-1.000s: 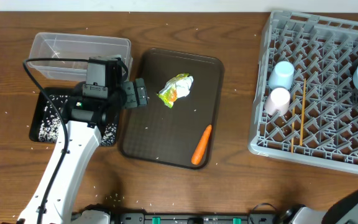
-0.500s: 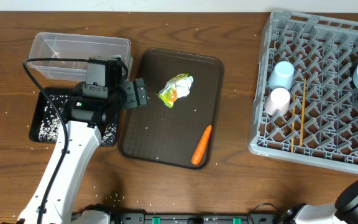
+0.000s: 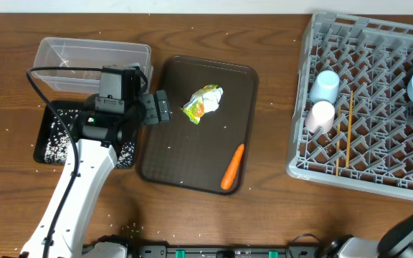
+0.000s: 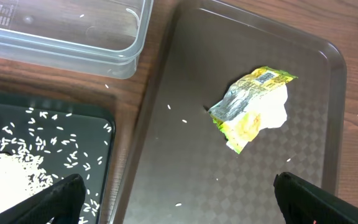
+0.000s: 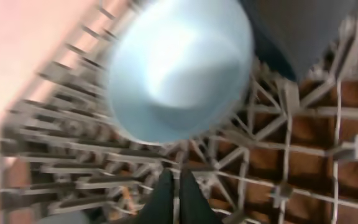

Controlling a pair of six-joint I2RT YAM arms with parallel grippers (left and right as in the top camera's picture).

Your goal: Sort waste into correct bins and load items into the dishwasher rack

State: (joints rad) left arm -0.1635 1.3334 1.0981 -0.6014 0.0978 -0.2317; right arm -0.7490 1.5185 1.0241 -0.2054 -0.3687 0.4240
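my left pincer [image 4: 176, 186] hangs wide open over the edge of the brown tray [image 3: 171, 158], short of the crumpled wrapper [image 4: 253, 106], which i judge the next pick. right pincer [image 5: 178, 199] is closed on nothing above the dishwasher rack [image 3: 378, 107], beside the upturned bowl [image 5: 179, 68]. the carrot [image 3: 232, 166] lies on the tray.

bare tray [image 3: 185, 154] between wrapper [image 3: 202, 102] and carrot [image 3: 232, 167], well apart

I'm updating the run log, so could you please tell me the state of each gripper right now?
Left gripper: open, holding nothing.
Right gripper: shut, empty, above the grey plastic lattice dishwasher rack.
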